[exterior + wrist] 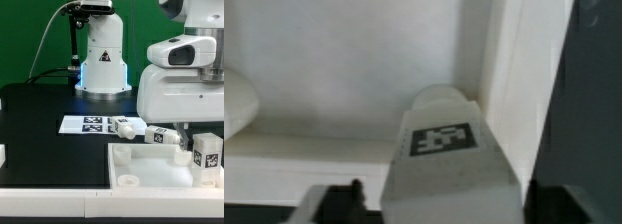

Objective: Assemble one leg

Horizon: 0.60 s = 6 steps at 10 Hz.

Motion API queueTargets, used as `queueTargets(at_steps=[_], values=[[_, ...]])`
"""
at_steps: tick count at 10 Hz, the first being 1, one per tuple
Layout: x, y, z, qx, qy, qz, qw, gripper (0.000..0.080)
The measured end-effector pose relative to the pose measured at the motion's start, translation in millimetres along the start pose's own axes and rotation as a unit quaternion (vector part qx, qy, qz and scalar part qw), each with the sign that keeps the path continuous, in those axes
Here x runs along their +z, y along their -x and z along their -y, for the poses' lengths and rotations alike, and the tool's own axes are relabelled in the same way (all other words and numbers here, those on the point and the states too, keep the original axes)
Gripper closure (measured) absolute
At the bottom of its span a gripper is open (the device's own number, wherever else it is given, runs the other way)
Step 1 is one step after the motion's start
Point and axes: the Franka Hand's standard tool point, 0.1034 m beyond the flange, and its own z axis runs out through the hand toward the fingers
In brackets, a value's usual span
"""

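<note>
My gripper (446, 196) is closing on a leg (445, 130), a chunky white post with a black-and-white tag. The dark fingers (345, 202) are on both of its sides. The leg points down over the white square panel (349, 70), close to the panel's raised edge. In the exterior view the gripper (178, 136) hangs low over the panel's (150, 165) far right part. An upright tagged leg (207, 152) shows just below the hand; I cannot tell from this view whether it is the same one.
Two more legs (130, 128) (158, 133) lie on the black table behind the panel, next to the marker board (88, 124). A round corner socket (128, 181) sits at the panel's near left. The robot base (103, 60) stands at the back.
</note>
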Motion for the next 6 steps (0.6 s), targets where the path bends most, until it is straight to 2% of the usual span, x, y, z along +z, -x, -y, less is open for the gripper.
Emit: queueTargets(at_steps=[1, 4, 6], values=[[0.0, 0.1, 0.6, 0.052, -0.001, 0.0, 0.999, 0.0513], [0.2, 0.3, 1.7, 0.163, -0.002, 0.0, 0.987, 0.0512], [1.2, 0.7, 3.1, 0.277, -0.001, 0.001, 0.961, 0.0512]])
